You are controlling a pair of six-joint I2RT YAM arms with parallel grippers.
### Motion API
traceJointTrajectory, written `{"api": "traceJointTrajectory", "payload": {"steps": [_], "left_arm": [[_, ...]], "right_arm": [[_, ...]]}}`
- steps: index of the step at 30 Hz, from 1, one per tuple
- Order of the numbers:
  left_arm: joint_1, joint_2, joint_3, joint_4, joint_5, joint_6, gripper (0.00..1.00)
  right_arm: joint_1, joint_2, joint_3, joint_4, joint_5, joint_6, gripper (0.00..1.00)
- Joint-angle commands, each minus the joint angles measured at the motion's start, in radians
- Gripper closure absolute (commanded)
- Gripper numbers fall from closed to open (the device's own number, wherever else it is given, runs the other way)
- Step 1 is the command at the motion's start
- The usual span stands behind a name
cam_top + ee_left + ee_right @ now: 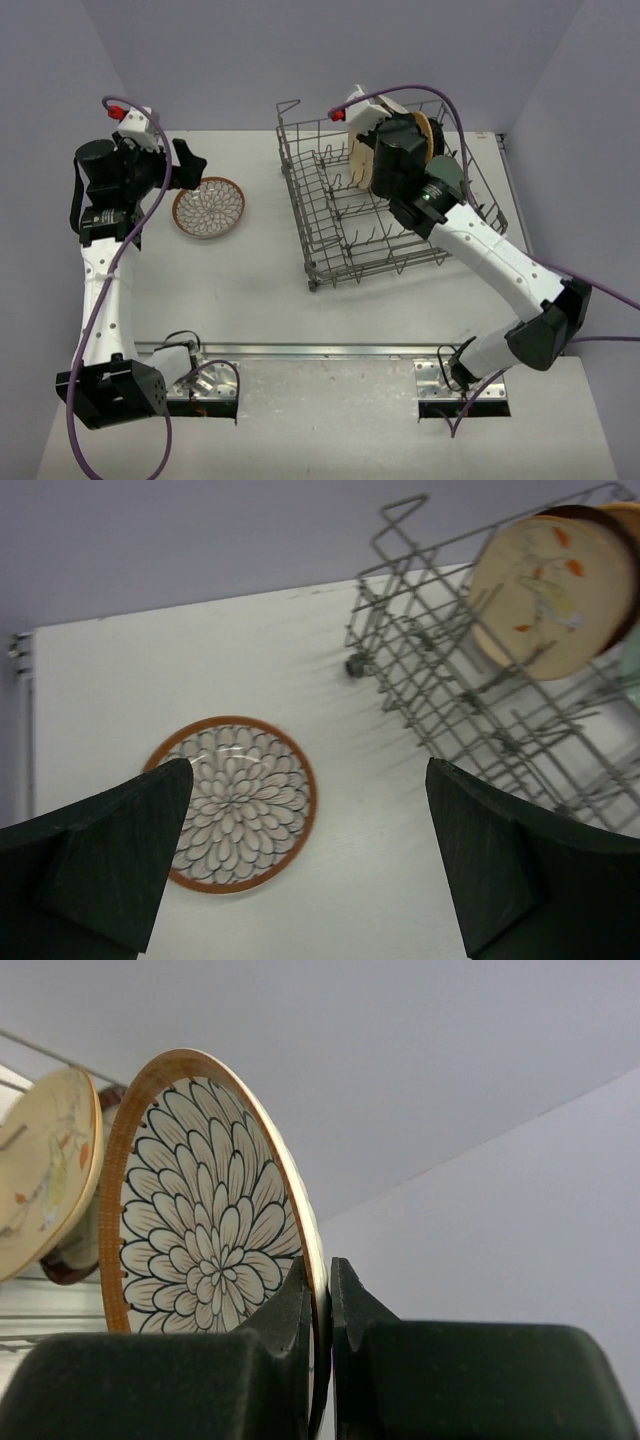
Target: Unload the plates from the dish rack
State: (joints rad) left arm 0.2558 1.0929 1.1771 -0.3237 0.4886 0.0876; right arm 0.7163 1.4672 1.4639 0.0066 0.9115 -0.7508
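One plate is in the grip right now: the right gripper (320,1272) is pinched shut on the rim of a flower-patterned plate (200,1230). The plate stands on edge above the fingers, over the far end of the dish rack (297,190). That hold is what worries me, because the pads catch only a thin strip of the rim. To my eye a quick swing or twist of the wrist could make the plate pivot in the jaws or slide out.

Just to the left of the fingers a cream plate (45,1170) leans in the rack with a dark dish (65,1265) behind it, so a drift that way would knock china on china. I can't see whether the held plate's lower edge is free of the tines. If it isn't, pulling sideways rather than up could snag it and tug the whole rack.

Across the table (260,290), the left gripper (308,780) hangs with its jaws spread wide and nothing between them. A second flowered plate (235,805) lies flat directly below it. If the right arm carries its load over there, arm could meet arm — or plate could land on plate.
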Motion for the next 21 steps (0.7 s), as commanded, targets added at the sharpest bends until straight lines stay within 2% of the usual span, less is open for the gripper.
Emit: {"api": "traceJointTrajectory", "payload": {"steps": [1,5,8,10,16,21], "left_arm": [[-0.004,-0.01,0.071,0.069,0.354,-0.109,0.0],[-0.037,0.011,0.098,0.077,0.438,-0.167,0.01],[-0.088,0.028,0.12,0.048,0.464,-0.154,0.04],[-0.155,0.049,0.148,-0.029,0.459,-0.12,0.07],[-0.342,0.078,0.168,-0.104,0.38,-0.043,0.11],[-0.426,0.115,0.184,-0.109,0.365,-0.06,0.12]], "right_arm": [[0.005,-0.092,0.154,-0.025,-0.124,0.174,1.0],[0.005,-0.102,0.226,-0.216,-0.275,0.398,1.0],[0.005,-0.087,0.293,-0.38,-0.427,0.516,1.0],[0.005,-0.085,0.316,-0.443,-0.526,0.593,1.0],[0.005,-0.079,0.357,-0.558,-0.742,0.759,1.0],[0.005,-0.069,0.349,-0.596,-0.849,0.836,1.0]]}}
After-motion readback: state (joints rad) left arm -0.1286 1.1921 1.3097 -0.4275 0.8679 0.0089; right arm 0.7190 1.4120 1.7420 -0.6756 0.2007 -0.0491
